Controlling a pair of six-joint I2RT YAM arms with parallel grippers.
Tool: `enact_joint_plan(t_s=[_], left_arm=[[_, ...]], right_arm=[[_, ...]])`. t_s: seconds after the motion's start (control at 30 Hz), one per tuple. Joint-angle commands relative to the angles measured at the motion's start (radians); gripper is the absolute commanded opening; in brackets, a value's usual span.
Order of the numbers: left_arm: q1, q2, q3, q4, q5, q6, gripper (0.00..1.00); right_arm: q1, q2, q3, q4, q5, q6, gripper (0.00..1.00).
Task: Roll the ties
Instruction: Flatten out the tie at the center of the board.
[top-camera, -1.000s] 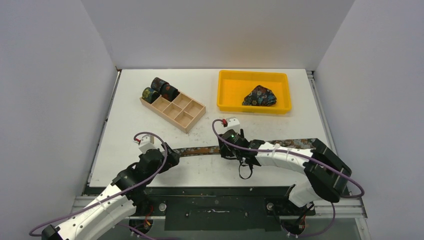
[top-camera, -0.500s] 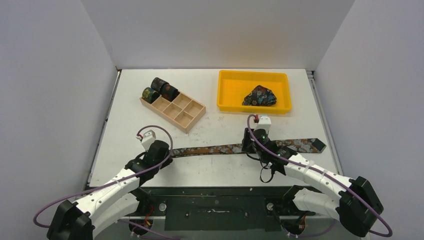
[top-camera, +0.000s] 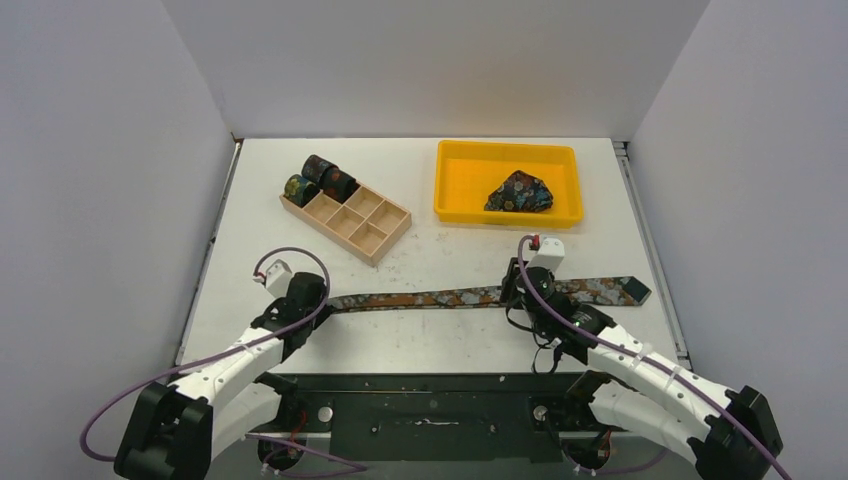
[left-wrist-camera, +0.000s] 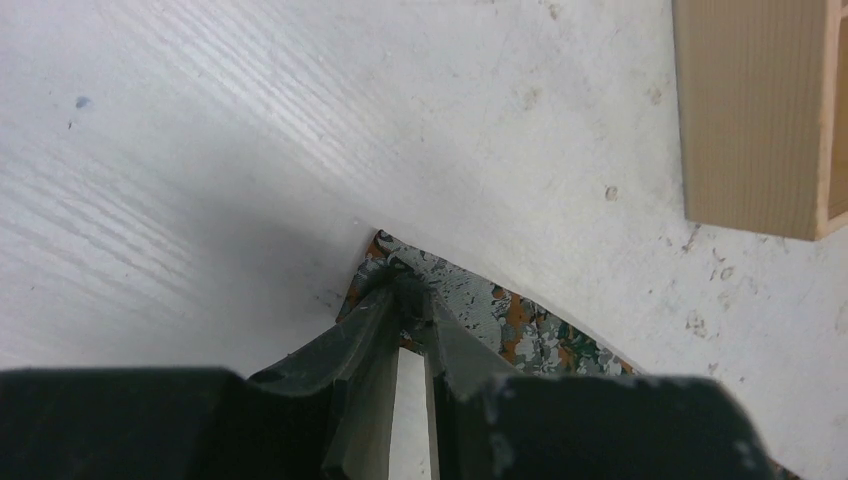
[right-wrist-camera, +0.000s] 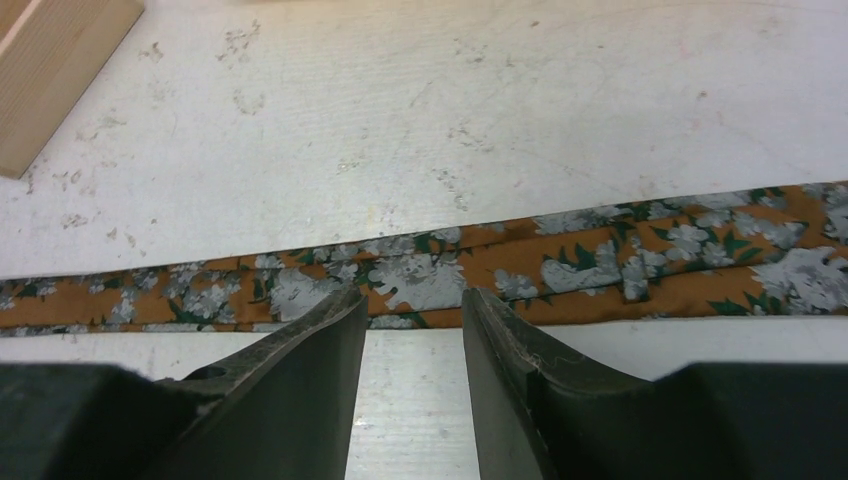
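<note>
A long brown-rust tie with grey flowers (top-camera: 440, 298) lies flat across the table's near part, wide end at the right. My left gripper (top-camera: 322, 302) is shut on its narrow left tip, and the fingertips (left-wrist-camera: 392, 290) pinch the fabric (left-wrist-camera: 500, 320). My right gripper (top-camera: 518, 298) stands open right of the strip's middle. In the right wrist view its fingers (right-wrist-camera: 335, 325) straddle the near edge of the tie (right-wrist-camera: 580, 265) with nothing between them. Three rolled ties (top-camera: 322, 178) sit at the wooden box's far end. A blue floral tie (top-camera: 520, 192) lies bunched in the yellow tray.
The wooden compartment box (top-camera: 362, 228) stands at the back left, and its corner (left-wrist-camera: 760, 110) shows in the left wrist view. The yellow tray (top-camera: 508, 152) is at the back right. White walls close in the table on three sides.
The left gripper has shut on the tie's narrow end and drawn it left. The right arm has slid right along the tie, its jaws narrowing. The tie now lies straighter.
</note>
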Motion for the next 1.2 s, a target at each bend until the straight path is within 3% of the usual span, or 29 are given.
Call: enact_joint_plan(t_s=[0.0,0.17,0.4,0.63,0.8,0.93,1.03,1.17], left_arm=[[0.034,0.067,-0.018,0.075,0.007,-0.034,0.15],[0.042,0.065,-0.027,0.072,-0.010,-0.056,0.15],[0.040,-0.090,-0.064,0.053,0.021,-0.083,0.22],[0.036,-0.186,-0.041,0.055,0.128,-0.073,0.26],[0.031,-0.187,-0.090,0.148,0.234,-0.072,0.30],[0.031,-0.154,-0.127,0.206,0.261,-0.070,0.31],[0.033,-0.137,-0.140,0.217,0.272,-0.062,0.31],[0.033,-0.149,-0.155,0.219,0.288,-0.055,0.31]], right_arm=[[-0.013,-0.036,0.035,-0.084,0.157,0.044,0.42],[-0.094,-0.067,0.055,-0.154,0.294,0.089,0.46],[-0.504,-0.003,-0.034,0.027,-0.070,0.148,0.45],[-0.810,0.215,-0.078,0.137,-0.268,0.230,0.44],[-0.879,0.245,-0.108,0.166,-0.262,0.251,0.58],[-0.895,0.301,-0.101,0.192,-0.227,0.276,0.62],[-0.900,0.363,-0.093,0.244,-0.200,0.274,0.59],[-0.916,0.444,-0.077,0.334,-0.206,0.242,0.47]])
